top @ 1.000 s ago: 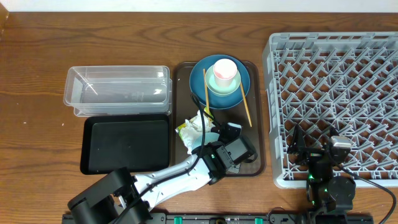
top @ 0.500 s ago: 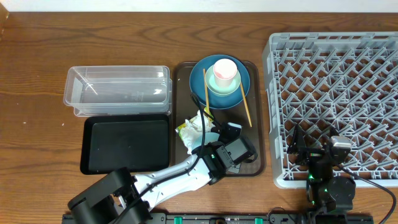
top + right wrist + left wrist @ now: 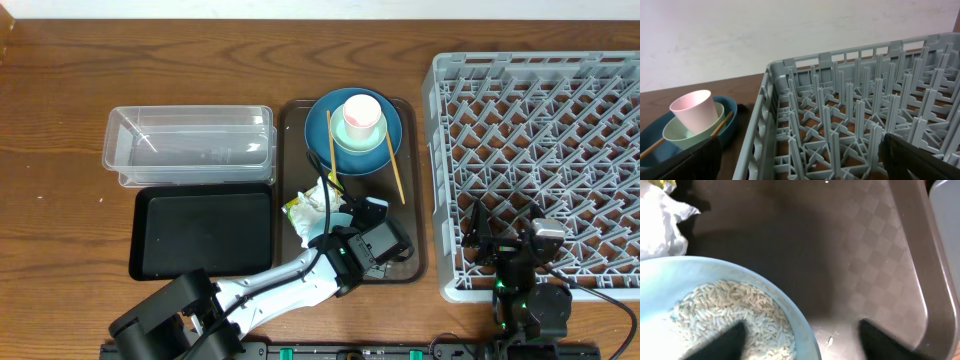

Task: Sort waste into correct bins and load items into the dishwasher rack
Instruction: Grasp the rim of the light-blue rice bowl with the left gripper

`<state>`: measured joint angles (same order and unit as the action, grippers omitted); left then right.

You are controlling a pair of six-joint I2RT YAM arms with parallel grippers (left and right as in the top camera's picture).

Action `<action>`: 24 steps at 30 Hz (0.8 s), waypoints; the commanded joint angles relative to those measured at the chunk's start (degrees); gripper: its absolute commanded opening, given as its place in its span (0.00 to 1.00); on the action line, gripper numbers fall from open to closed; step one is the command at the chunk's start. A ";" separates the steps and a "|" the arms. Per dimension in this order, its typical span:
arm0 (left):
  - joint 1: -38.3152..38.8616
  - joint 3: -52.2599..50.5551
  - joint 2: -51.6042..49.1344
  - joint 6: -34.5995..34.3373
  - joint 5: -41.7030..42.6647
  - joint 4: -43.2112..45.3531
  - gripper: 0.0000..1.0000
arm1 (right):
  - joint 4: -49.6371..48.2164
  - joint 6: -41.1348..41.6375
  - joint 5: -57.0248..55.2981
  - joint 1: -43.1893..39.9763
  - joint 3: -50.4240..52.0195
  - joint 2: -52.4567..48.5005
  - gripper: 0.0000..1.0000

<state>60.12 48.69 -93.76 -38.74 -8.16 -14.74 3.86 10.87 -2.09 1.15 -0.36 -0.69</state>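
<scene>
Left wrist view: left tool (image 3: 801,328) is spread wide over the light-blue bowl (image 3: 710,272) — right tool (image 3: 800,142) is likewise spread wide, empty.

From above, nothing is seen to have been moved. The left gripper (image 3: 807,341) is found with its jaws spread wide now, one finger (image 3: 722,342) over the rice (image 3: 735,310) in the small light-blue bowl (image 3: 670,277), the other over the brown tray (image 3: 865,255).
</scene>
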 commanded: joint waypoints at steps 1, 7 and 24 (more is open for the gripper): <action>0.13 0.24 -0.59 0.31 -1.33 -0.13 0.87 | 0.24 -0.24 -0.02 -0.48 0.07 0.37 0.99; 0.13 0.24 -0.59 0.31 -1.31 -0.13 0.47 | 0.24 -0.24 0.00 -0.48 0.07 0.37 0.99; 0.13 0.24 -0.59 0.31 2.80 -1.03 0.24 | 0.24 -0.24 0.00 -0.48 0.07 0.37 0.99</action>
<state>60.12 48.69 -93.76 -38.76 -5.52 -15.42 3.88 10.87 -2.09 1.15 -0.36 -0.69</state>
